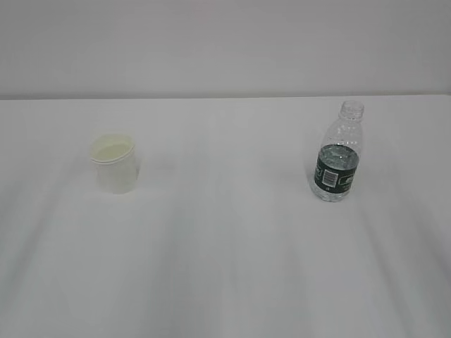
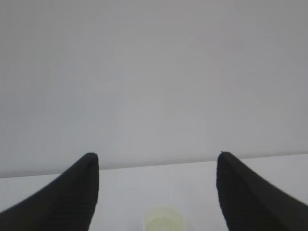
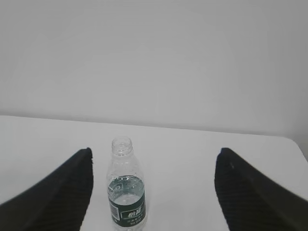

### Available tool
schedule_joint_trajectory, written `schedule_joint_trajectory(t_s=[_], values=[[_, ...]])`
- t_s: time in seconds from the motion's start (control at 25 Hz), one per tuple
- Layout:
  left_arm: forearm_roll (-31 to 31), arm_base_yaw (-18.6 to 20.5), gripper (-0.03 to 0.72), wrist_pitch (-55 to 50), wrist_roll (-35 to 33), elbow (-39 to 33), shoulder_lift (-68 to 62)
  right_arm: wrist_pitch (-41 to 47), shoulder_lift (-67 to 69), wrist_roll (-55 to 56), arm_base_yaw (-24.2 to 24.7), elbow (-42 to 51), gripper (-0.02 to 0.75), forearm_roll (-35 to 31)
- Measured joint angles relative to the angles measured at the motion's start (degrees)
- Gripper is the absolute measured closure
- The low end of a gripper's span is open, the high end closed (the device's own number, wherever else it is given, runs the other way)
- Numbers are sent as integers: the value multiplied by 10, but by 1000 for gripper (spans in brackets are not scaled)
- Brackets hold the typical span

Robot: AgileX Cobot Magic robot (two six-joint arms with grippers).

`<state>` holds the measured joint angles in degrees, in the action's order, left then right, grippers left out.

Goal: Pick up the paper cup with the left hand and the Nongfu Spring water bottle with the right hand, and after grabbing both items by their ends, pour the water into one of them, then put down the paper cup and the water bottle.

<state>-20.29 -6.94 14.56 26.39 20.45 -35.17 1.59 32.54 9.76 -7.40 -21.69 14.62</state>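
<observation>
The white paper cup (image 1: 113, 164) stands upright on the left of the white table, its pale yellow inside showing. The capless Nongfu Spring water bottle (image 1: 338, 153) stands upright on the right, with water up to about the top of its green label. Neither arm shows in the exterior view. In the left wrist view my left gripper (image 2: 156, 166) is open, and the cup's rim (image 2: 163, 220) lies ahead between the fingers, at the bottom edge. My right gripper (image 3: 153, 161) is open too; the bottle (image 3: 126, 185) stands ahead, closer to the left finger (image 3: 67, 187).
The white table (image 1: 225, 232) ends at a far edge against a plain pale wall (image 1: 225, 42). A rounded table corner (image 3: 296, 144) shows at the right in the right wrist view.
</observation>
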Motion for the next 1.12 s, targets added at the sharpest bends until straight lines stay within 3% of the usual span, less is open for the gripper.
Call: schedule_joint_trajectory(t_s=[0.36,1.12], values=[[-1,0,143,-24,5,0,21,59,0,1,0,-37,150,0],[-1,0,148,-225,6,0,181,118,-33,2,0,-50,150,-4]])
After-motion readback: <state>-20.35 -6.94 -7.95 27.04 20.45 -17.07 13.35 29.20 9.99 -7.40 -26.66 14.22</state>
